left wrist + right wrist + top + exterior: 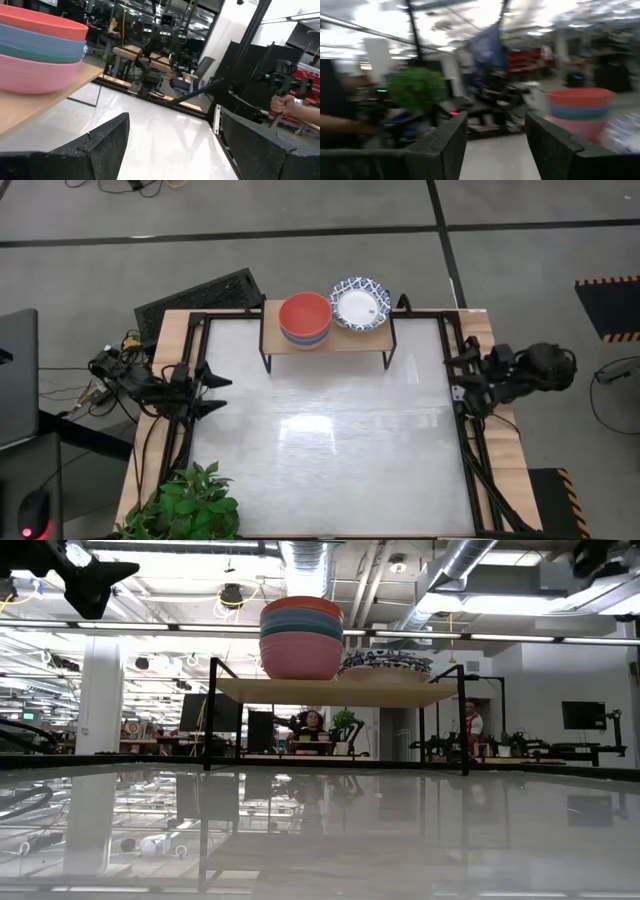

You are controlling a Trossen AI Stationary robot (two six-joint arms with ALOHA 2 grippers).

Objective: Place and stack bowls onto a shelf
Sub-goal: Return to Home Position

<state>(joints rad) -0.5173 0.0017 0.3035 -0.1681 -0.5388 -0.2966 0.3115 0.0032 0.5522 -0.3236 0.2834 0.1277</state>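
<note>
White tabletop (330, 440) as seen from above, with the shelf (325, 342) standing at the middle of its far edge. Two piles sat on the shelf, one just beside the other: the plain bowls (305, 318), a red one uppermost, and the patterned bowls (360, 303). The left gripper (222, 394) hung high at the table's left edge and pointed inward, its fingers spread with nothing between them. The right gripper (456, 383) lay folded at the right edge, well apart from the shelf. A potted plant (190, 505) stood at the near left corner.

Low view: both piles rested on the shelf's wooden top, raised on thin black legs. The left gripper hung high at the side, clear of the shelf. A seated person (313, 722) showed in the room beyond.

Left wrist view: the fingers (100, 145) stood wide apart and empty. Ahead was the plain pile: pink bowl (30, 75) lowest, then green bowl (30, 54), blue bowl (45, 45) and red bowl (40, 25). A person's hand (282, 105) gripped a dark handle beyond the table.

Right wrist view: the fingers were likewise parted, holding nothing; the plain bowls and the plant showed blurred beyond them.
</note>
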